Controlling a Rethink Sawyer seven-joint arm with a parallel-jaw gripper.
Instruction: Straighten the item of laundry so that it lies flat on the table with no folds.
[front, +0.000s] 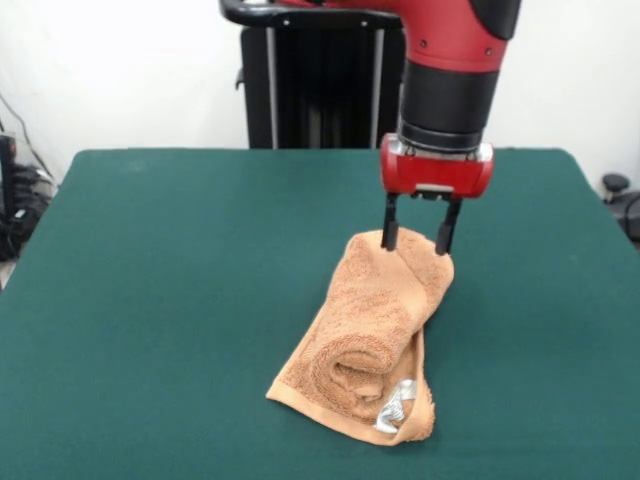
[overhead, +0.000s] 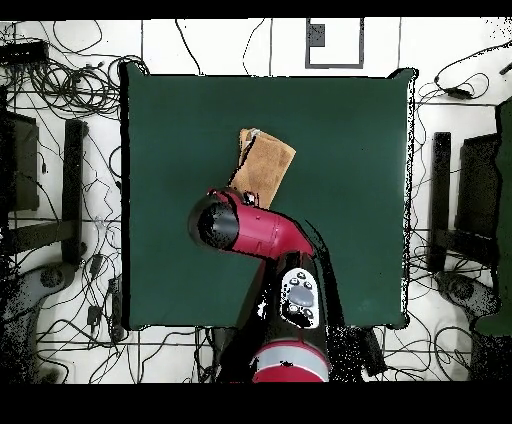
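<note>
Front view: red/black arm (front: 450, 60) comes down from 12 o'clock, gripper (front: 418, 240) at the far end of the towel (front: 375, 335). Two black fingers (front: 390, 228) stand apart, one on each side of the raised towel top, tips touching or sunk into the cloth. Looks like a spread hand straddling a hump of fabric, but can't tell for sure whether any cloth is actually pinched between the tips.

Towel is orange-tan terry, bunched and rolled lengthwise, not flat. It runs from the gripper down toward 7 o'clock. Near end shows a rolled curl w/ layers stacked, and a small white-silver label (front: 396, 408) at the near right corner, approx 5 o'clock of the bundle. Far end is lifted into a peak under the gripper; rest lies on the green table (front: 160, 290).

Overhead view: towel (overhead: 266, 165) sits a bit above table centre, a narrow tan strip tilted, its 6 o'clock end hidden under the arm's head (overhead: 222, 222). Green table (overhead: 340, 130) is bare around it on all sides. Gripper itself hidden by the arm here.
</note>
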